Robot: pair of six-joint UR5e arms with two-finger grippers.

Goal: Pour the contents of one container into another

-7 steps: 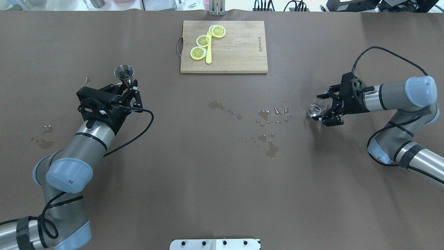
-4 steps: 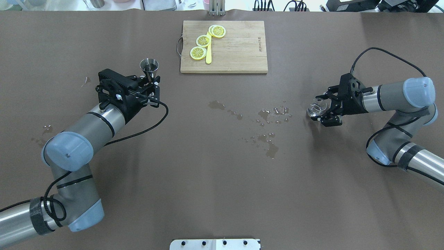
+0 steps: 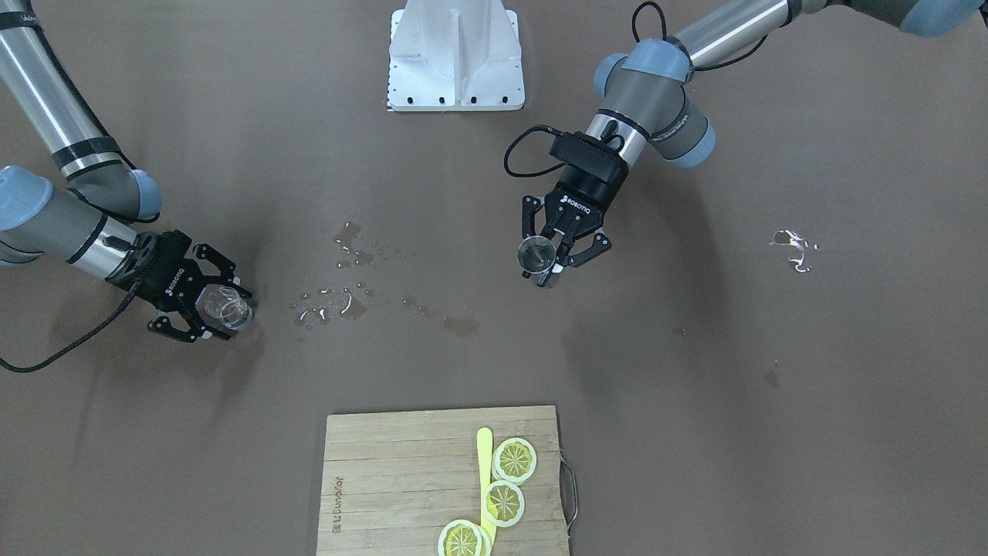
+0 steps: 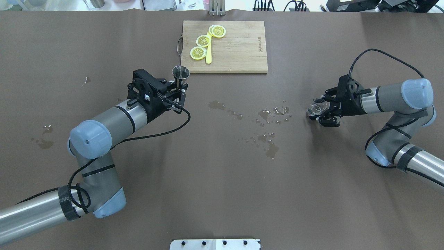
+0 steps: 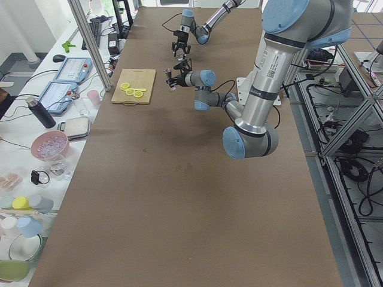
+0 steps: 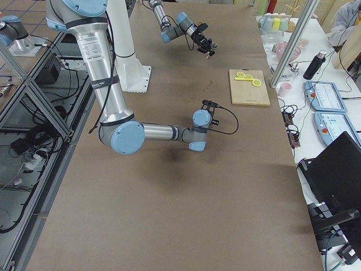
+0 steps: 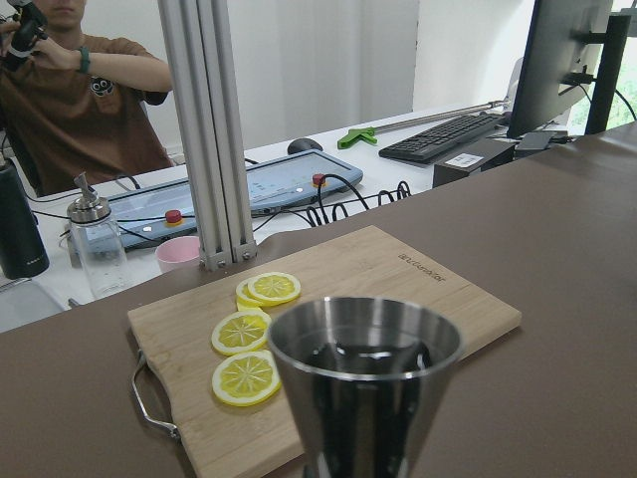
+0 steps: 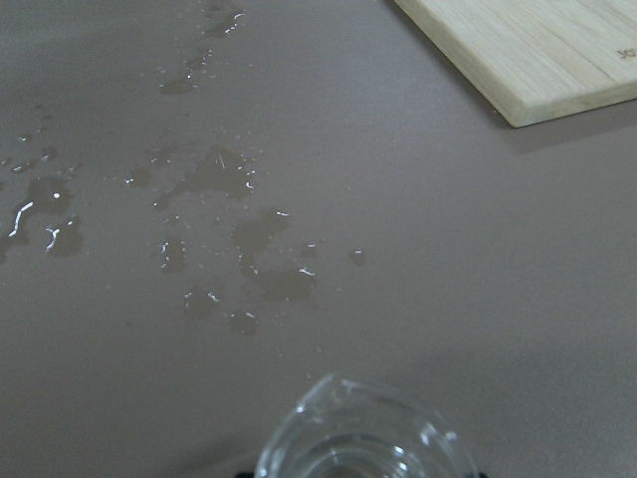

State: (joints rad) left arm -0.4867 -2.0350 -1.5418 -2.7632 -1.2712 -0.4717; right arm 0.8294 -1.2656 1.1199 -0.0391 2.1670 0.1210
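L claw point(image 4: 178, 89) clamped on the waist of the metal jigger point(image 4: 180, 74), fingers narrow around it. Jigger upright, wide mouth up, held clear of the worktop point(image 4: 222, 180), just off the near-left corner of the wooden cutting board point(image 4: 239, 52). Front view: same claw point(image 3: 549, 268) w/ jigger point(image 3: 534, 254) pointing toward the board side, its shadow lying well apart on the brown surface. L wrist cam: jigger cup point(image 7: 364, 383) fills the bottom centre, dark inside w/ reflections; can't tell if there's liquid in it.

R claw point(image 4: 321, 111) is closing on the small clear glass point(image 4: 315, 107) btw its fingers, low over the worktop on the robot's right side. Whether the glass base touches the surface: can't tell. Front view shows the glass point(image 3: 224, 306) btw that claw's fingers. R wrist cam catches only the glass rim point(image 8: 360, 443) at the bottom edge.

Jigger and glass well apart. Btw them, a scatter of wet patches point(image 4: 267, 116) on the worktop. On the board: three lemon slices point(image 4: 203, 40) and a yellow strip-shaped item point(image 4: 208, 53).
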